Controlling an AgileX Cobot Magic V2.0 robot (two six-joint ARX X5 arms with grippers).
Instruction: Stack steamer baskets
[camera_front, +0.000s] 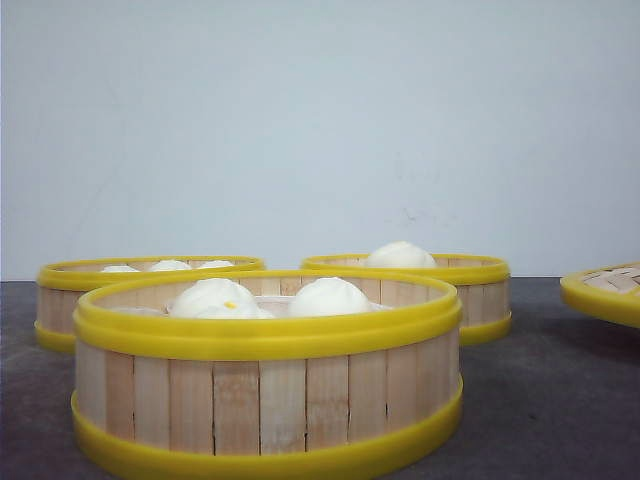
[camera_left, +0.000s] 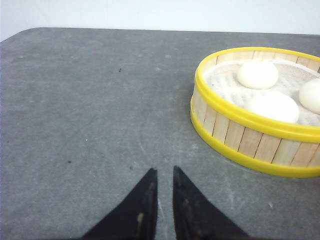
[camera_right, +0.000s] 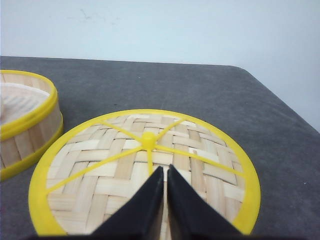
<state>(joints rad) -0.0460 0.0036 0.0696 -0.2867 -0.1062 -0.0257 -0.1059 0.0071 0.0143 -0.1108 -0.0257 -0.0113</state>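
Note:
Three steamer baskets with pale slat walls and yellow bands stand on the dark table. The nearest steamer basket (camera_front: 265, 400) holds white buns (camera_front: 328, 296). A second basket (camera_front: 60, 300) is at the back left and a third (camera_front: 480, 290) at the back right, each with buns. In the left wrist view one basket (camera_left: 250, 140) lies off to the side of my left gripper (camera_left: 164, 172), whose fingers stand almost together over bare table, holding nothing. My right gripper (camera_right: 165, 170) is shut and empty, hovering over a woven lid (camera_right: 100, 170). Neither gripper shows in the front view.
The round woven lid (camera_front: 605, 290) with yellow rim and spokes lies at the far right, beside a basket (camera_right: 25, 125). The table's rounded far corner (camera_right: 240, 70) and a pale wall are behind it. Grey table surface (camera_left: 90, 100) stretches beside the left gripper.

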